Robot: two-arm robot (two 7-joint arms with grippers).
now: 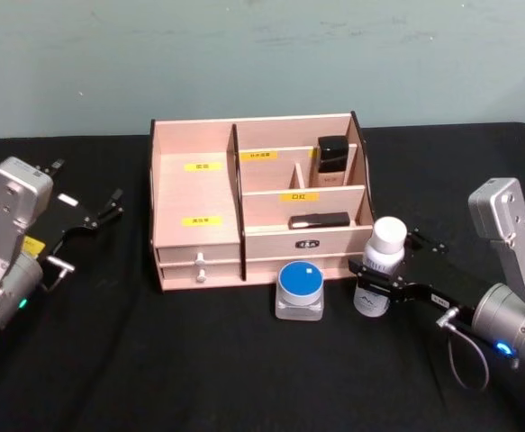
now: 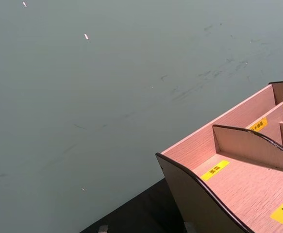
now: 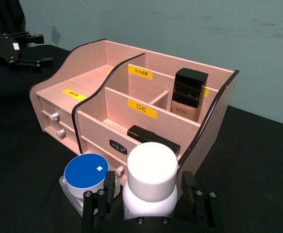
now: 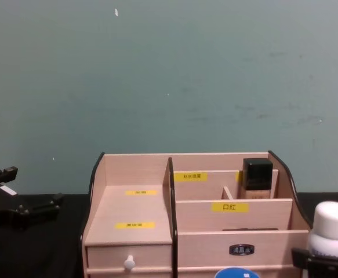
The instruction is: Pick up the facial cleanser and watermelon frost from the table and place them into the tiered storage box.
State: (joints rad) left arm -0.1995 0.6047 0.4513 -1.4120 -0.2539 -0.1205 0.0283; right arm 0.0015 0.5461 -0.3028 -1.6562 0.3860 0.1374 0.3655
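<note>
On the black cloth-covered table (image 1: pixel 154 360) of the head view, a white plastic bottle with a round white cap (image 1: pixel 389 236) is seen between the open fingers of the right gripper (image 1: pixel 375 288). It is just off the front right corner of the tiered storage box (image 1: pixel 194 193), a wide light-wood organiser with stepped compartments; whether the bottle is clear of the cloth cannot be told. The grasp on this first item is not yet made, so a closing of the fingers, a lift above the dark-edged side wall and a carry leftward over a free compartment are called for next. A squat clear jar with a round blue lid (image 1: pixel 299 280), the other item, is seen standing before the box front, just beside the bottle, and should be avoided in the swing. The left gripper (image 1: pixel 88 183) is parked with fingers spread, well apart to the box's left. From the left wrist view, the wide left tiers marked by yellow labels (image 2: pixel 214 170) are seen unoccupied. From the right wrist view, a black square-capped bottle (image 3: pixel 190 94) is found in the rear right compartment and a flat black stick (image 3: pixel 143 133) in the tier below, so those slots are narrowed. From the chest view, the white-knobbed drawers (image 4: pixel 108 256) are shown closed, and the bottle's cap is seen lower than the box's rear wall, so height must be gained first.
</note>
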